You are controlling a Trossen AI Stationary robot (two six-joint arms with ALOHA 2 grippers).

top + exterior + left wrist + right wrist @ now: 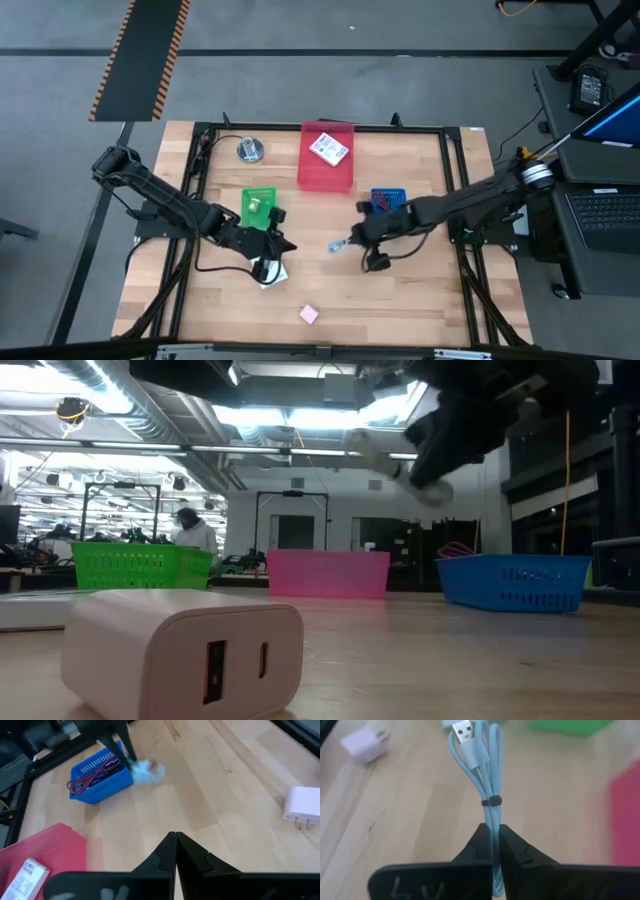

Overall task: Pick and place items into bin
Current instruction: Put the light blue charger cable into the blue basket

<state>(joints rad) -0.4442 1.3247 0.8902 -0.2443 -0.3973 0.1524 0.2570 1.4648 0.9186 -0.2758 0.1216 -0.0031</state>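
Beside the blue bin (388, 199), the right gripper (352, 241) pinches a bundled light-blue cable (487, 775) — picked, likely awaiting carry to a bin; left gripper (175, 838) pressed together, empty.

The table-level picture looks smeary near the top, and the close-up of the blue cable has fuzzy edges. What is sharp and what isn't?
Low view: the pink charger up front is fairly crisp, while the right claw overhead is smeared. Right wrist view: the light blue cable pinched in the claw is sharp, while the green bin and red bin behind are soft.
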